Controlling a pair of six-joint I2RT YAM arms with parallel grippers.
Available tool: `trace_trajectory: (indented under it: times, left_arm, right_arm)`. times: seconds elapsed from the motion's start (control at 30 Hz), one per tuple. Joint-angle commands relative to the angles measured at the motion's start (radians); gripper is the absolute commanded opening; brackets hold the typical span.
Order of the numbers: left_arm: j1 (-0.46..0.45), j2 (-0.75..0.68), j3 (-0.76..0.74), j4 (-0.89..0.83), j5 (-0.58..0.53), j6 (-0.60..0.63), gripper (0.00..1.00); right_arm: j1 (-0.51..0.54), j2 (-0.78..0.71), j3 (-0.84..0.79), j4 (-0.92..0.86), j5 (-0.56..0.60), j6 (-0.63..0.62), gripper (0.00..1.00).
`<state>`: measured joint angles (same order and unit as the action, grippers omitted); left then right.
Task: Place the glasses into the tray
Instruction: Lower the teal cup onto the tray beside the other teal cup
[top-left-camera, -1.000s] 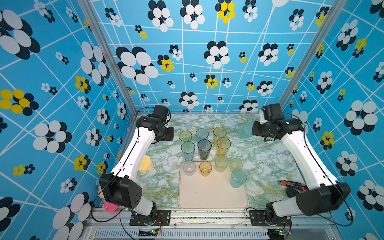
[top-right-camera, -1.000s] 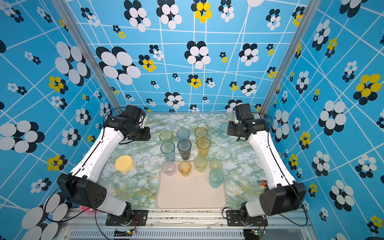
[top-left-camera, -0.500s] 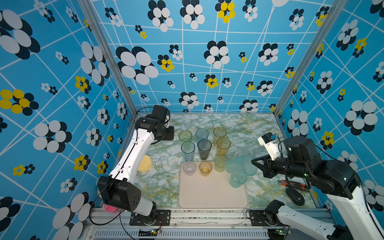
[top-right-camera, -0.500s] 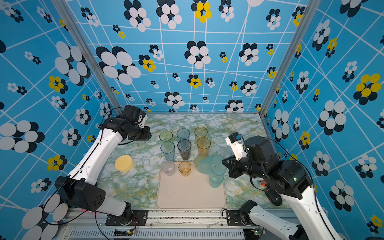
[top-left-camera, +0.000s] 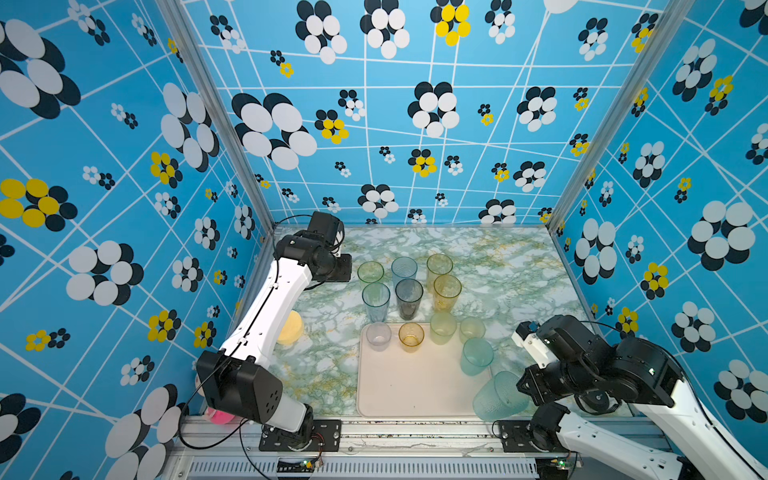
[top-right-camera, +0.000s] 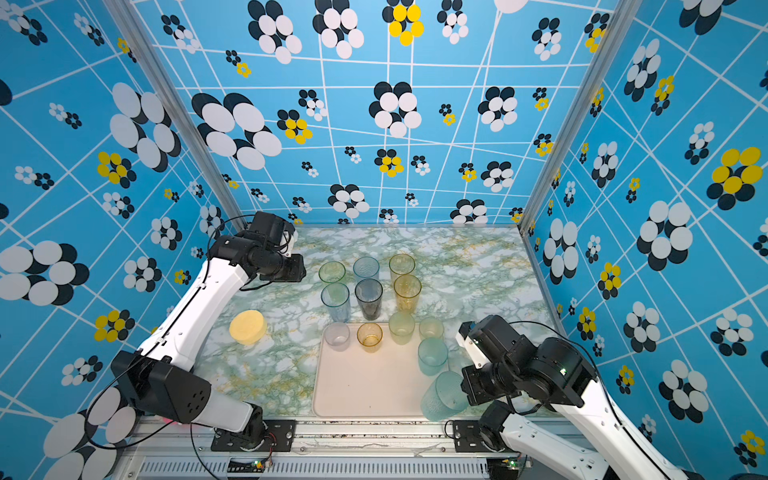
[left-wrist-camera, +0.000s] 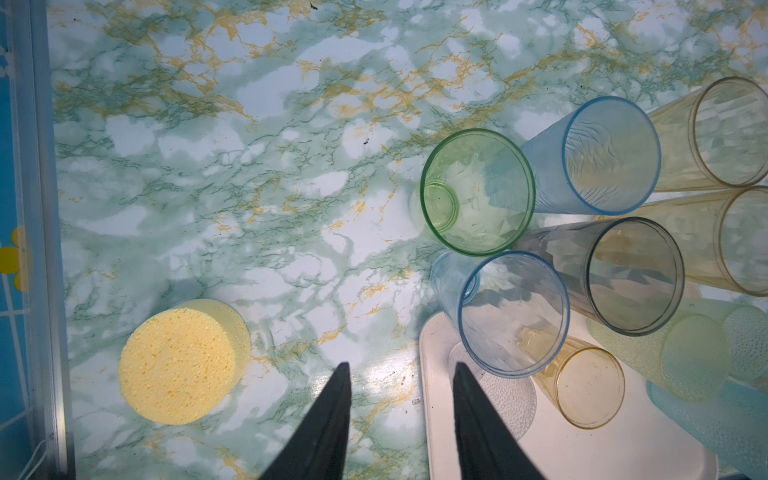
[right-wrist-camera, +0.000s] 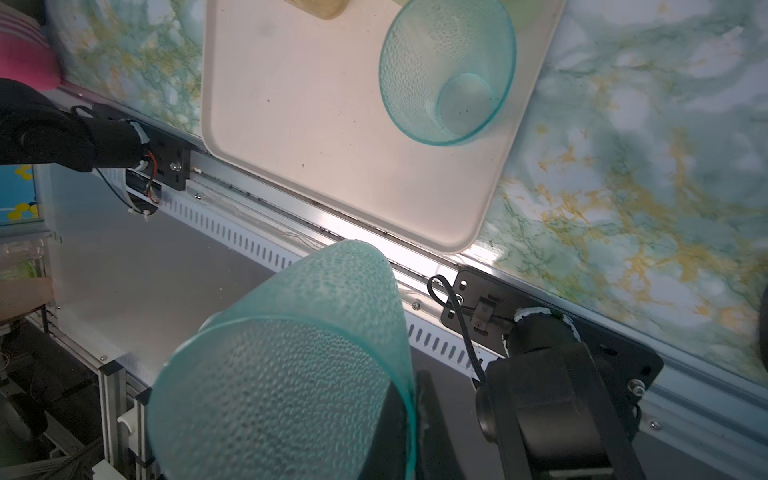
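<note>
The right tool (top-right-camera: 466, 391) grips a tilted teal tumbler (top-right-camera: 444, 397), mouth end toward the tool. It hangs over the nearest corner of the cream tray (top-right-camera: 365, 390), which lies on the marbled bench (top-right-camera: 490, 282). Just beyond the tool, an upright teal tumbler (top-right-camera: 432, 356) stands in the tray. Farther off, four short glasses (top-right-camera: 369, 337) stand along the tray's far edge.

No legible text or labels

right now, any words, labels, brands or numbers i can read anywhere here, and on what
None readable.
The tray, the teal glass, the other glasses and the yellow sponge carry no print.
The walls show only flowers and lines.
Nothing on the arms is legible.
</note>
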<state>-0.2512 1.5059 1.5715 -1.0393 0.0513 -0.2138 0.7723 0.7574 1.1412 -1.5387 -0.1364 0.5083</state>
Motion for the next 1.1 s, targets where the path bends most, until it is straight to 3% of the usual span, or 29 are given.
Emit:
trace_trajectory:
  times: [0.0,0.33,0.6,1.07]
  left_arm:
    - [-0.007,-0.001,-0.009,0.009,-0.019,-0.009,0.42]
    - [-0.007,0.05,0.027,-0.011,-0.019,0.028,0.42]
    - [-0.002,0.088,0.06,-0.019,-0.002,0.053,0.42]
    - [0.027,0.108,0.093,-0.051,0.016,0.097,0.42]
  right_arm:
    - [0.011,0.016,-0.045,-0.052,0.076,0.058,0.0]
    - [0.036,0.039,-0.167,0.12,0.183,0.199,0.0]
    - [0.181,0.137,-0.211,0.23,0.318,0.276,0.0]
    - [0.316,0.218,-0.29,0.295,0.328,0.384,0.0]
